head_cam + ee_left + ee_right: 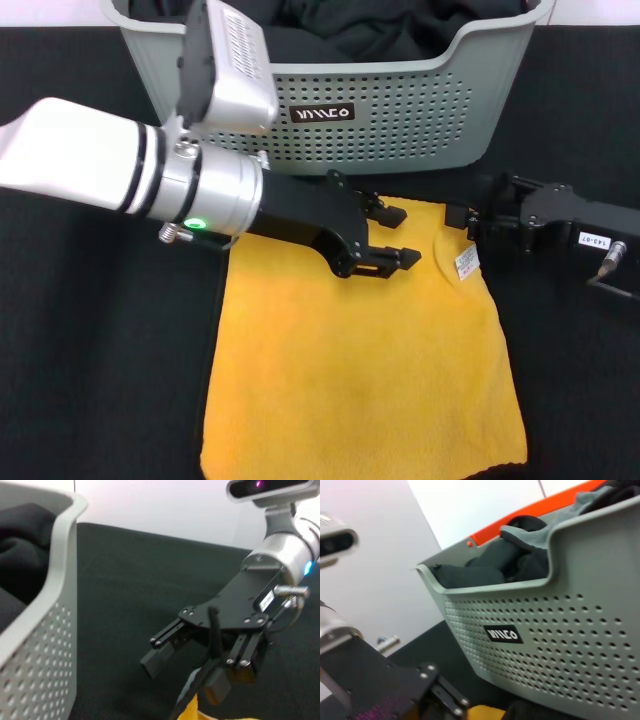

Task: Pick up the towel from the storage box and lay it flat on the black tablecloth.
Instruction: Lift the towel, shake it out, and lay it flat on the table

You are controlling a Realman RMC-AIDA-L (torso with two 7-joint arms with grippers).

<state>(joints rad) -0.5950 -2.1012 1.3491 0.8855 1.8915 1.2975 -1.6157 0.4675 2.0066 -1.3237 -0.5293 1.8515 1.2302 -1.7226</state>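
Note:
The yellow-orange towel (360, 370) lies spread on the black tablecloth (90, 330) in front of the storage box (400, 110). Its far left corner is hidden under my left arm. My left gripper (398, 236) hovers open over the towel's far edge, nothing between its fingers. My right gripper (470, 226) sits at the towel's far right corner, beside a white tag (466, 262). In the left wrist view the right gripper (187, 676) is open, with a scrap of towel (200, 712) just below it.
The grey storage box (560, 645) holds crumpled black garments (340, 30) and stands right behind both grippers. The box wall (50, 645) is close to the left wrist. Black tablecloth (140, 580) extends on both sides of the towel.

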